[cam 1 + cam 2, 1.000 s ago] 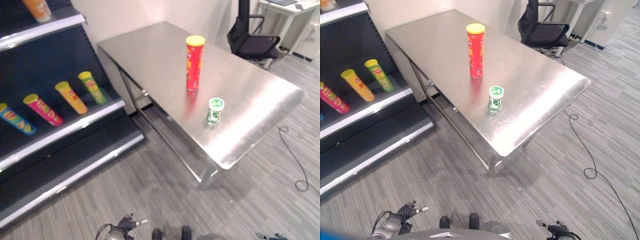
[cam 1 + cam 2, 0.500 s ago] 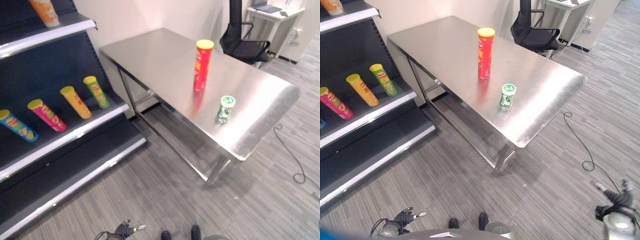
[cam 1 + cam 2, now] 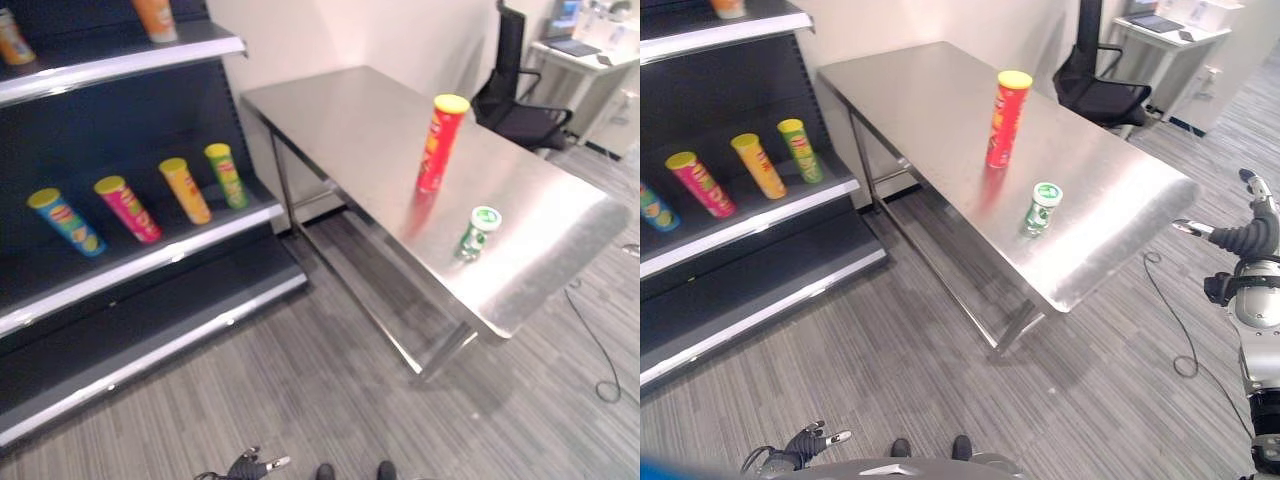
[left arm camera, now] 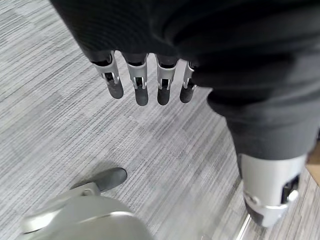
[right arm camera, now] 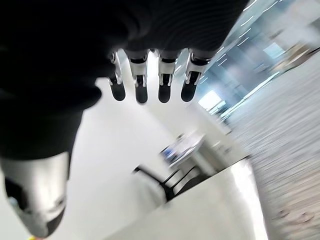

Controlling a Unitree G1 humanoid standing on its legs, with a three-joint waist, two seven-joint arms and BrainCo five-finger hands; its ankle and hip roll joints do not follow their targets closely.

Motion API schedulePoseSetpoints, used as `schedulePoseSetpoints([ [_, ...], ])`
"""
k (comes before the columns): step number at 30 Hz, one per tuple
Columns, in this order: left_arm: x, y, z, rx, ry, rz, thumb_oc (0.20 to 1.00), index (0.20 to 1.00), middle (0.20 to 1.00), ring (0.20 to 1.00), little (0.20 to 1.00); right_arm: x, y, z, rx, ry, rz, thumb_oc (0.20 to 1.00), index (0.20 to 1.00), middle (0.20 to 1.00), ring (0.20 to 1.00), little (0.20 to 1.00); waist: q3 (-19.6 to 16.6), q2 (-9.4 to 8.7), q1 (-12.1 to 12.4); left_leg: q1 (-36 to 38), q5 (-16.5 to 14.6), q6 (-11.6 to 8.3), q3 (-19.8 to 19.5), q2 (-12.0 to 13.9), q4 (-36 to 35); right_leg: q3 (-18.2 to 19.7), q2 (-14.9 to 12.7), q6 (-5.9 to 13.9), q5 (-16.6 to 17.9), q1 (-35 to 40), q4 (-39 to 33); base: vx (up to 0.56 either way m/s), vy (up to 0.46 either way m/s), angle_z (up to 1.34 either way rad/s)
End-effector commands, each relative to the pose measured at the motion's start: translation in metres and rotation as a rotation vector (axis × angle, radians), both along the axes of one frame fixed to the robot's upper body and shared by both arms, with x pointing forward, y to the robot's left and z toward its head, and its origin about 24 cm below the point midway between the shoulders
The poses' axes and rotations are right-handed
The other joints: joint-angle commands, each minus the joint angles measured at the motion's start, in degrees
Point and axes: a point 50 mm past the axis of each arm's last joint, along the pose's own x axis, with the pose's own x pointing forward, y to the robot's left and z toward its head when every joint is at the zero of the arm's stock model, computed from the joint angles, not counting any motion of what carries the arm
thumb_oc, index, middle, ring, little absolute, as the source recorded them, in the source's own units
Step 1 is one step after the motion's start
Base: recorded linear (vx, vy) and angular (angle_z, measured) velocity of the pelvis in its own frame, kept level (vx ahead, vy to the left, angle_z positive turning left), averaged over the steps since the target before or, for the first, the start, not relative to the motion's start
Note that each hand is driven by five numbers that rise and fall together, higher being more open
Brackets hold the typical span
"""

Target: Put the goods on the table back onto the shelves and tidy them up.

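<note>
Shelves (image 3: 150,262) held tubes left of the table (image 3: 930,110); red can (image 3: 1007,120) and green jar (image 3: 1041,208) stood near its edge. Left hand (image 4: 145,82) hung and right hand (image 3: 1252,240) was raised, both open-fingered.

Lighting is bright, even and diffuse, from overhead. The brushed steel table (image 3: 540,225) carries broad soft glare along its near right edge and faint reflections under the tall red tube with yellow lid (image 3: 441,143) and the small green canister (image 3: 478,232). The black shelf unit (image 3: 120,130) sits darker at the left. Straight lines bow towards the edges. The right wrist view is heavily blurred; the left wrist view is sharp on the grey striped floor (image 4: 60,130).
</note>
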Motion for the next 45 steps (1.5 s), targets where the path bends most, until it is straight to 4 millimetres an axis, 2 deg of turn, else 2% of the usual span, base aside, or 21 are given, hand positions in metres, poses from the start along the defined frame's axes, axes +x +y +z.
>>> schedulePoseSetpoints([
  [1,0.017,0.014,0.007,0.039,-0.042,-0.005,1.000,1.000,1.000,1.000,1.000,0.012,-0.001,0.012,-0.031,-0.002,0.015,1.000,1.000,1.000,1.000,1.000,0.4,-2.12,2.1,2.3,-3.6,-4.32,1.2,4.0,0.8,1.1,-8.7,9.17,-4.4,2.2,2.7,-0.02,-0.084,0.13],
  [3,0.012,0.016,0.007,0.038,-0.036,0.011,1.000,1.000,1.000,1.000,1.000,0.022,0.002,0.003,-0.045,0.074,0.034,1.000,1.000,1.000,1.000,1.000,0.8,-2.03,2.6,2.1,-3.1,-4.70,0.2,4.3,0.8,0.2,-8.5,8.80,-4.7,2.6,2.7,-0.02,-0.085,0.13],
  [15,-0.002,0.011,0.002,0.013,-0.008,0.057,1.000,1.000,1.000,1.000,1.000,0.037,0.011,-0.022,-0.007,0.183,0.051,1.000,1.000,1.000,1.000,1.000,1.5,-1.23,4.2,1.0,-1.8,-5.57,-2.5,4.8,0.8,-2.9,-7.7,7.81,-5.5,3.7,2.2,0.00,-0.056,0.16],
  [34,-0.013,0.013,0.000,0.027,0.022,0.075,1.000,1.000,1.000,1.000,1.000,0.063,0.019,-0.028,0.031,0.164,-0.036,1.000,1.000,1.000,1.000,1.000,1.9,0.76,6.5,-1.8,-0.5,-6.04,-6.2,4.0,0.8,-5.3,-6.9,7.03,-5.8,3.4,0.6,0.01,-0.033,0.11],
  [45,-0.016,0.012,-0.001,0.038,0.036,0.084,1.000,1.000,1.000,1.000,1.000,0.073,0.026,-0.026,0.062,0.129,-0.061,1.000,1.000,1.000,1.000,1.000,1.6,0.82,7.4,-2.1,-0.6,-5.90,-7.1,3.5,0.8,-6.0,-7.1,6.96,-5.9,3.4,0.6,0.01,-0.002,0.01],
])
